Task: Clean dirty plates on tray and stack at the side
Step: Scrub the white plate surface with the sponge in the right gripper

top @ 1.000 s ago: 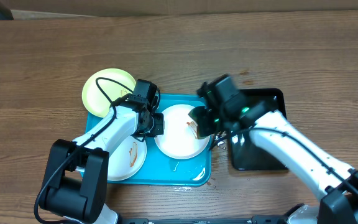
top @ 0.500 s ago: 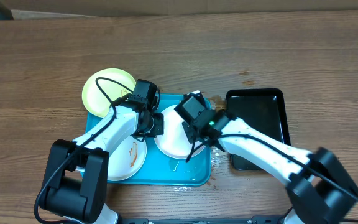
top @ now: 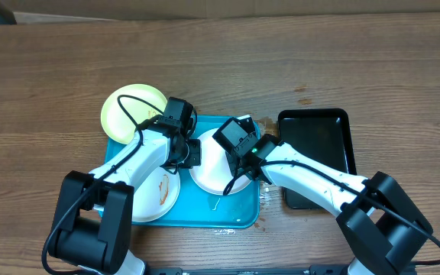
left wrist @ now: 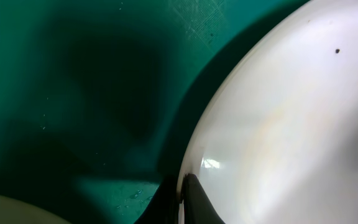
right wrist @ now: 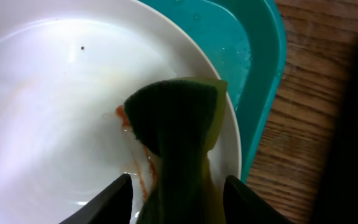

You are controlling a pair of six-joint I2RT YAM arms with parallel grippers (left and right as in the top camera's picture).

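Left claw [left wrist: 182,202] pinches the rim of the white plate [left wrist: 291,124] (turquoise tray [left wrist: 73,93] beneath). Right claw [right wrist: 178,182] stands parted, green sponge [right wrist: 173,124] loose between its fingers, red smear [right wrist: 138,152] beside it.

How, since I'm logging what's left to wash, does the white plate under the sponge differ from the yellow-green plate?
The white plate lies on the tray; the yellow-green plate sits off its far-left corner, mostly on the table. The white plate has a reddish smear; the yellow-green plate shows one too from overhead. The left gripper pinches the white plate's rim, the sponge on it; no gripper is at the yellow-green plate. Both are round, shallow.
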